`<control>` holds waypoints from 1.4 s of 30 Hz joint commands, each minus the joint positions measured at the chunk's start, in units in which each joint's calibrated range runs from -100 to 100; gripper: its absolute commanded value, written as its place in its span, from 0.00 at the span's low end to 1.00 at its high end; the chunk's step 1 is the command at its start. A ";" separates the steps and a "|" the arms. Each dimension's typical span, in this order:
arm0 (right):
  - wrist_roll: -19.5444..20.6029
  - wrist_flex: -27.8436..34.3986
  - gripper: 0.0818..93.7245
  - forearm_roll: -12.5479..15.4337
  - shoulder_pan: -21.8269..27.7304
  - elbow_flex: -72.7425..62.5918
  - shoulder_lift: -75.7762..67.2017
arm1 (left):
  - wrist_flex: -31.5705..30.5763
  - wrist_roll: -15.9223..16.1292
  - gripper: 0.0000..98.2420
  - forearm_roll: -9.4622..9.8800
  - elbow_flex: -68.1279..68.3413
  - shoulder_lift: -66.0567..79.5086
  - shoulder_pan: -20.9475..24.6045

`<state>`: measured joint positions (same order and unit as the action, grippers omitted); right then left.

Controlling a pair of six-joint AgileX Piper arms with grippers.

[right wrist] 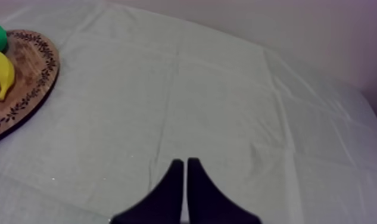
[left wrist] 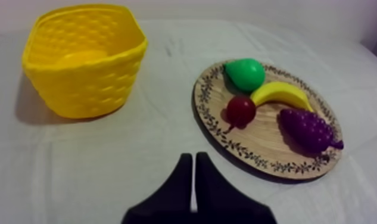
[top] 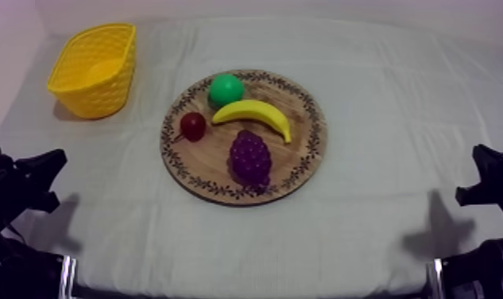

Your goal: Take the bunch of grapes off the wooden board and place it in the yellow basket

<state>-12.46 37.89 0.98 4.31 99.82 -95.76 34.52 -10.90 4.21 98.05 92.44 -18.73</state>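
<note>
The left end effector [left wrist: 193, 156] has its 2 black fingers pressed together into a narrow wedge, with nothing between them. It hangs low over bare cloth at the left side of the bench [top: 381, 231]. It points towards the gap between the yellow basket [left wrist: 86, 89] and the wooden board [left wrist: 263, 132] and touches neither. The right end effector [right wrist: 185, 161] shows the same wedge, its 2 fingers together on nothing. It sits over bare cloth at the right side of the bench, well apart from the board.

The bunch of grapes [top: 250, 157] lies on the board, in the half nearer the arms and a little to the right of its middle. No end effector is near it. Just behind it the banana [top: 254, 114] lies across the middle of the board, its curve bowed towards the far rim. The pear [top: 226, 89], bright green, sits behind the banana near the far rim, close against the banana's left end. The small red fruit [top: 193, 125] rests at the board's left side, just beside that same end of the banana and apart from the grapes. All 4 fruits are inside the patterned rim.

The basket stands upright at the far left of the bench, well apart from the board.
</note>
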 commanded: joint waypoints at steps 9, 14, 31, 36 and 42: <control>0.03 0.02 0.00 -0.03 -0.02 -0.04 0.00 | -5.82 -0.58 0.00 -0.09 -8.00 -20.96 -1.93; 0.03 0.02 0.00 -0.03 -0.02 -0.04 0.00 | -0.05 1.42 0.00 -1.90 -18.59 -31.85 -3.09; 0.03 0.02 0.00 -0.03 -0.02 -0.04 0.00 | 32.35 1.34 0.00 -10.64 -60.89 -65.41 -8.25; 0.03 0.02 0.00 -0.03 -0.02 -0.04 0.00 | 40.66 -1.32 0.00 -9.84 -71.09 -73.65 -9.81; 0.03 0.02 0.00 -0.03 -0.02 -0.04 0.00 | 48.04 -5.28 0.00 -8.24 -81.11 -82.49 -12.09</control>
<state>-12.45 37.89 0.98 4.31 99.82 -95.76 80.44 -14.78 -4.24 21.78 13.53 -30.24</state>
